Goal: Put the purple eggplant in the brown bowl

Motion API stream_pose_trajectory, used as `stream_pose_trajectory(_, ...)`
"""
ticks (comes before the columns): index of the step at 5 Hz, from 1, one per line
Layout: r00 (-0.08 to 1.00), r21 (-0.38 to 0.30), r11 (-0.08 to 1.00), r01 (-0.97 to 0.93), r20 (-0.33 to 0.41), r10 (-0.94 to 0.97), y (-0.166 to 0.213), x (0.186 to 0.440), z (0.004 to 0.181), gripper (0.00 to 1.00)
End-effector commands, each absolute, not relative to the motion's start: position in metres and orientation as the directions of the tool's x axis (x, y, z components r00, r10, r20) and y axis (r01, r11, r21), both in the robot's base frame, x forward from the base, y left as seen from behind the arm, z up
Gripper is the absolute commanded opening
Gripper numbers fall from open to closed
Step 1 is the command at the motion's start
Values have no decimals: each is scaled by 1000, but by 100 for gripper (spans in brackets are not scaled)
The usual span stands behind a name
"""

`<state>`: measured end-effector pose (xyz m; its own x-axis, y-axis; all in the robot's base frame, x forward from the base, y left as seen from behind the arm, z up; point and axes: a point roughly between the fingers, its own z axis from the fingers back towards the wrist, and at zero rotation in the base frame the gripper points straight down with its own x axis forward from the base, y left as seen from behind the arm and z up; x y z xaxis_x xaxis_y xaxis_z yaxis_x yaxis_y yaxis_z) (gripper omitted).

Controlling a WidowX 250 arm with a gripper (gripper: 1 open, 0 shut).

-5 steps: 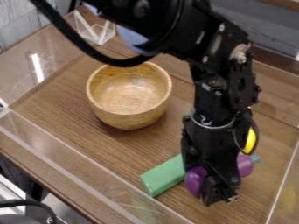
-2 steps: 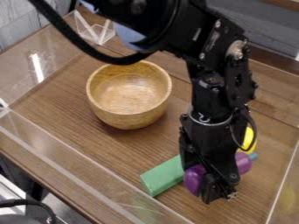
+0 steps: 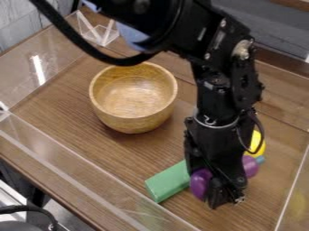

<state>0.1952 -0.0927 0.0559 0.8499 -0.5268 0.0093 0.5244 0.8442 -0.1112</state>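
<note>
The purple eggplant (image 3: 201, 185) lies low over the wooden table at the front right, next to a green block. Its purple body shows on both sides of my black gripper (image 3: 222, 191), with another purple part near the right of the fingers. The gripper points straight down and its fingers are shut on the eggplant's middle. Most of the eggplant is hidden behind the fingers. The brown bowl (image 3: 133, 97) stands empty to the back left, well apart from the gripper.
A green block (image 3: 169, 181) lies flat just left of the gripper, touching or nearly touching the eggplant. A yellow lemon (image 3: 257, 142) peeks out behind the arm on the right. Clear acrylic walls (image 3: 49, 135) run around the table.
</note>
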Motion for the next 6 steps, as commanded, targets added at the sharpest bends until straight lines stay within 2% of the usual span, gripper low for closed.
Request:
stream_pose_trajectory(1, 855, -102, 849, 518, 82, -512, -95, 206, 71, 0)
stream_pose_trajectory(6, 885, -109, 879, 465, 89, -457, -83, 211, 82, 0)
